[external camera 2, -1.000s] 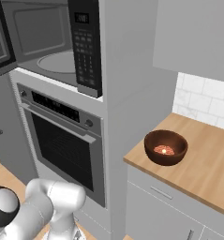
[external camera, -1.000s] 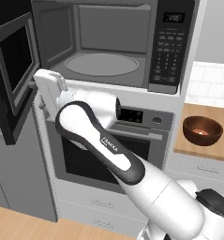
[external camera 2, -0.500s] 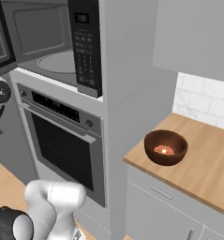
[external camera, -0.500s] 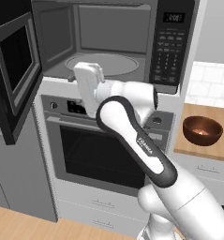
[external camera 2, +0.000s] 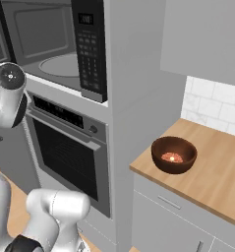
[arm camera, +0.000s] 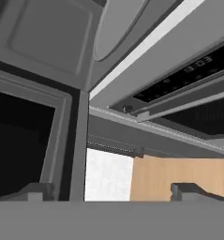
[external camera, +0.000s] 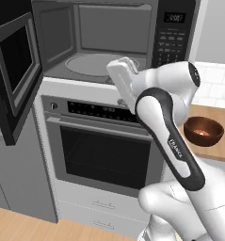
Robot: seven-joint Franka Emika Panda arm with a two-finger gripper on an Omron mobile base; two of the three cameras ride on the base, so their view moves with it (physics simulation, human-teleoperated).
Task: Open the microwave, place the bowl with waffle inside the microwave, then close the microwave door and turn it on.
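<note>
Black built-in microwave (external camera: 109,52) stands open; the empty, wide-jawed two-finger gripper (arm camera: 113,191) should approach the round reddish-brown bowl (external camera 2: 174,154) from above, gripping one rim.

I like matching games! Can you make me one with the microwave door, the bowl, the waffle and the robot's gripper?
Things:
1. microwave door
2. bowl
3. waffle
4. gripper

Descriptions:
A. lying inside the bowl
B. swung wide open
C. sitting on the wooden counter
D. open, holding nothing

Pairs: 1-B, 2-C, 3-A, 4-D
</note>
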